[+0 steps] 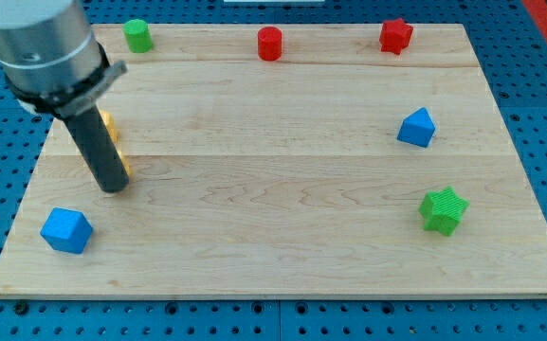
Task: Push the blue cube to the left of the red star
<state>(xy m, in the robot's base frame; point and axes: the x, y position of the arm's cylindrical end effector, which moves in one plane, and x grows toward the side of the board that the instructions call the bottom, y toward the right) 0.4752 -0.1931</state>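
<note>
A blue triangle sits on the wooden board at the view's right, well below the red star, which lies at the board's top right edge. My tip is at the view's left, far from both, next to two yellow blocks that the rod partly hides. The blue cube lies at the bottom left, just below and left of my tip.
A red cylinder stands at the top middle. A green cylinder stands at the top left. A green star lies at the lower right, below the blue triangle. Blue pegboard surrounds the board.
</note>
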